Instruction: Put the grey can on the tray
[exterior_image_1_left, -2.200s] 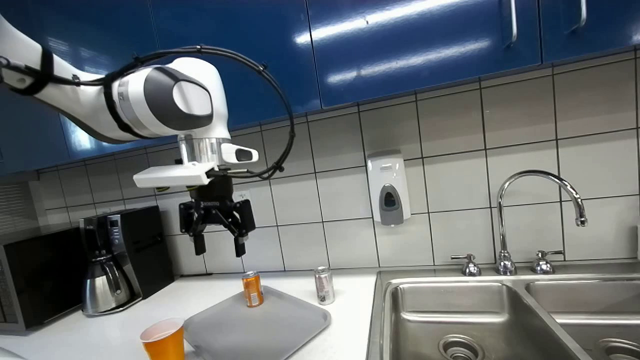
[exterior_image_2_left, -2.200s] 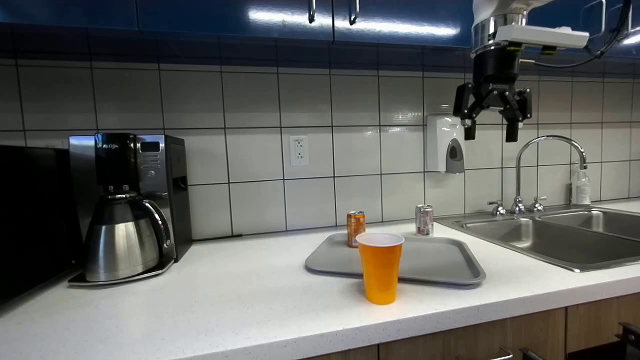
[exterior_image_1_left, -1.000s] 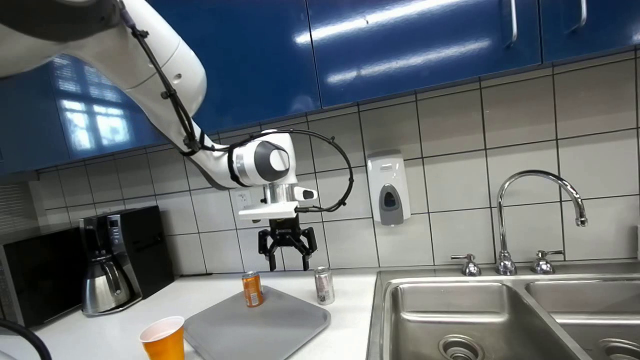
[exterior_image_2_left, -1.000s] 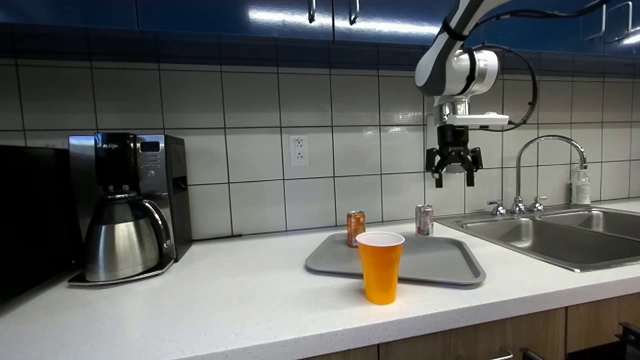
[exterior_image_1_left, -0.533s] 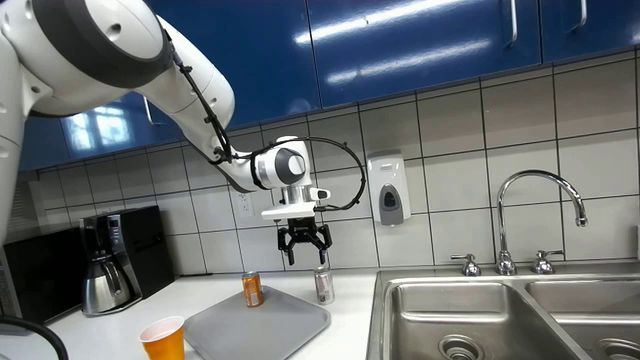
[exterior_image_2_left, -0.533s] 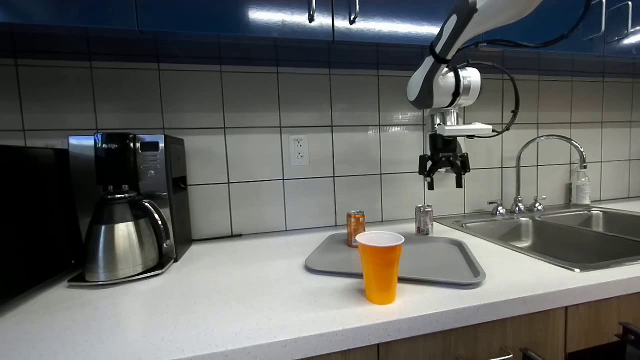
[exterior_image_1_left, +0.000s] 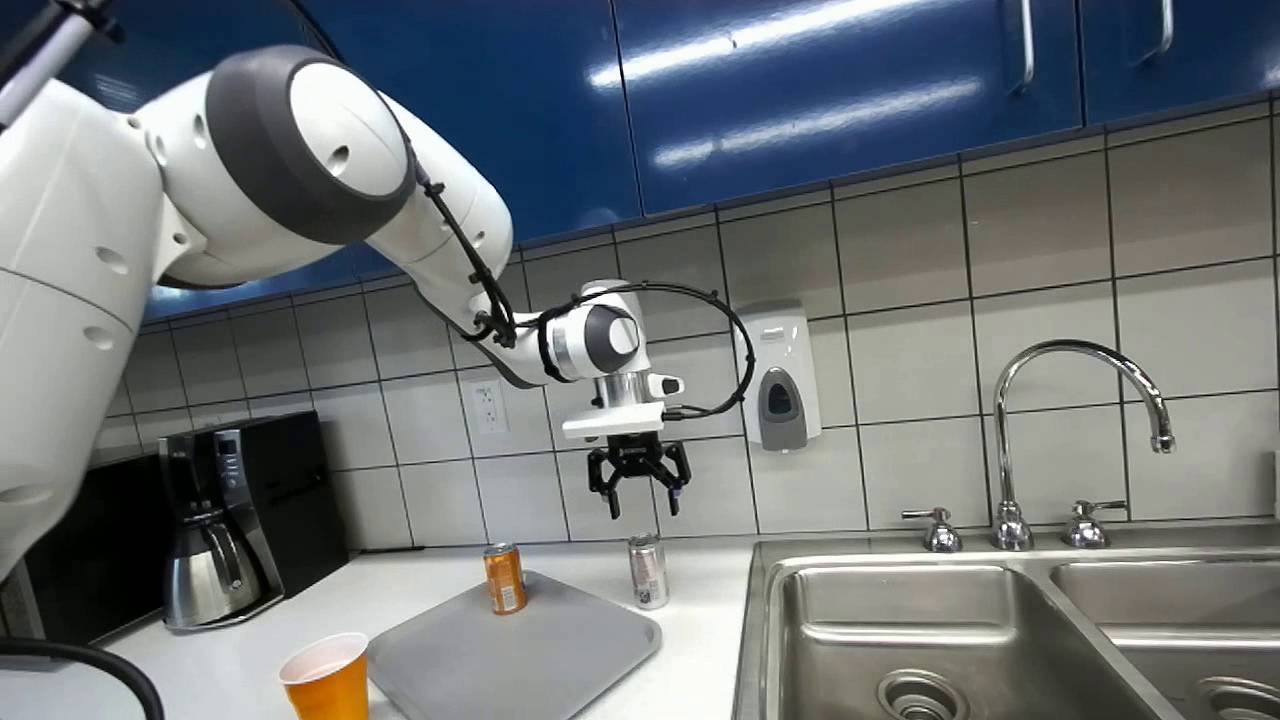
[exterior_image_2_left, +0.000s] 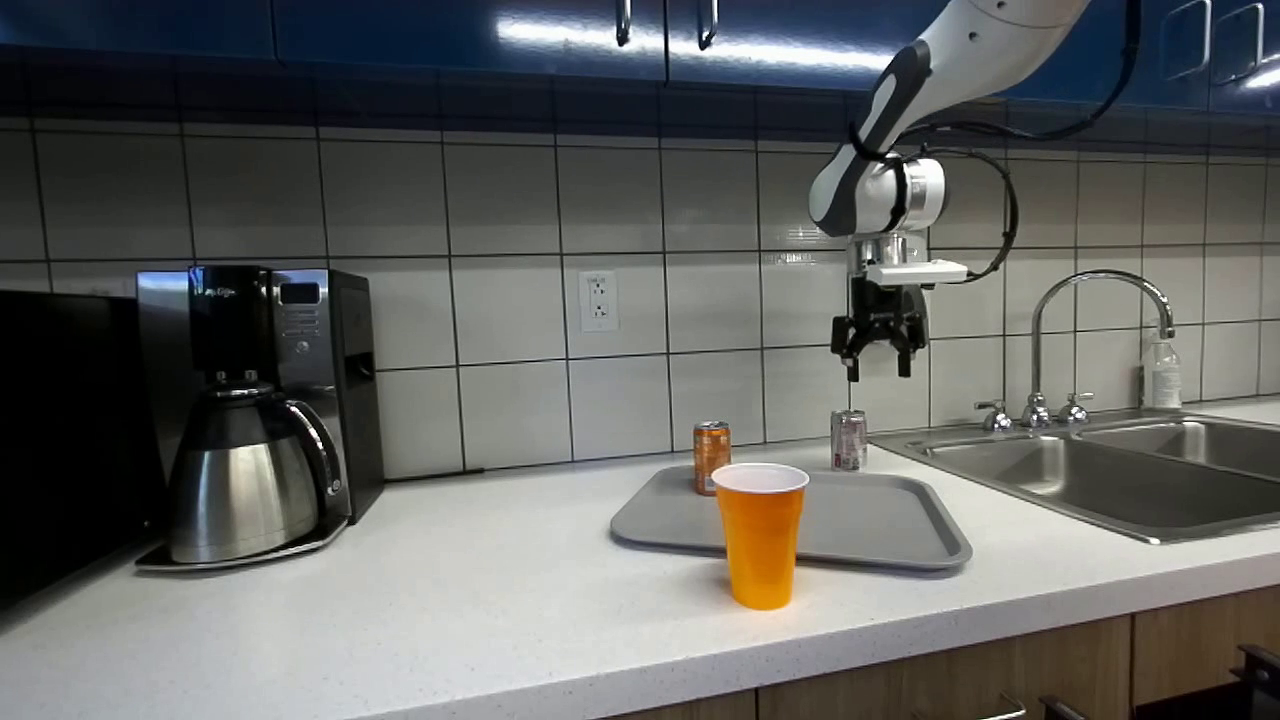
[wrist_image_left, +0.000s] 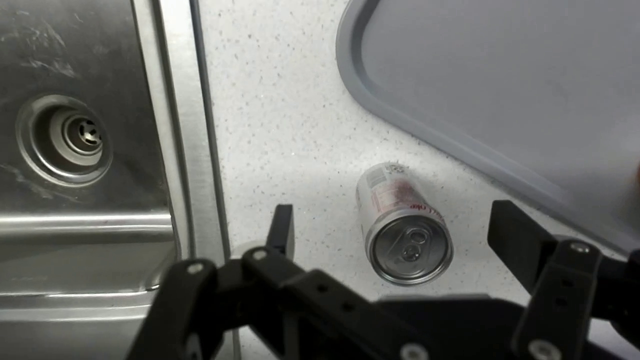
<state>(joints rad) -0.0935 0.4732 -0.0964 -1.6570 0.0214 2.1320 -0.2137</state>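
The grey can (exterior_image_1_left: 649, 574) stands upright on the white counter near the tiled wall, beside the tray. It also shows in an exterior view (exterior_image_2_left: 848, 441). The grey tray (exterior_image_1_left: 540, 650) lies flat with an orange can on it; it shows in an exterior view too (exterior_image_2_left: 880, 515). My gripper (exterior_image_1_left: 644, 507) is open and empty, pointing down a little above the grey can, as an exterior view (exterior_image_2_left: 878, 370) also shows. In the wrist view the can's top (wrist_image_left: 410, 247) lies between the spread fingers (wrist_image_left: 392, 225), apart from both. The tray's rim (wrist_image_left: 445, 145) is at upper right there.
The orange can (exterior_image_1_left: 505, 580) stands on the tray's far part. An orange cup (exterior_image_2_left: 762, 545) stands at the tray's front edge. The steel sink (exterior_image_1_left: 755, 630) and faucet (exterior_image_1_left: 1010, 450) are beside the can. A soap dispenser (exterior_image_1_left: 778, 380) hangs on the wall. A coffee maker (exterior_image_2_left: 250, 450) stands opposite.
The arm has reached out and come down toward the wall. My gripper has moved from high up to over the grey can, staying open. Cans, cup and tray have not moved.
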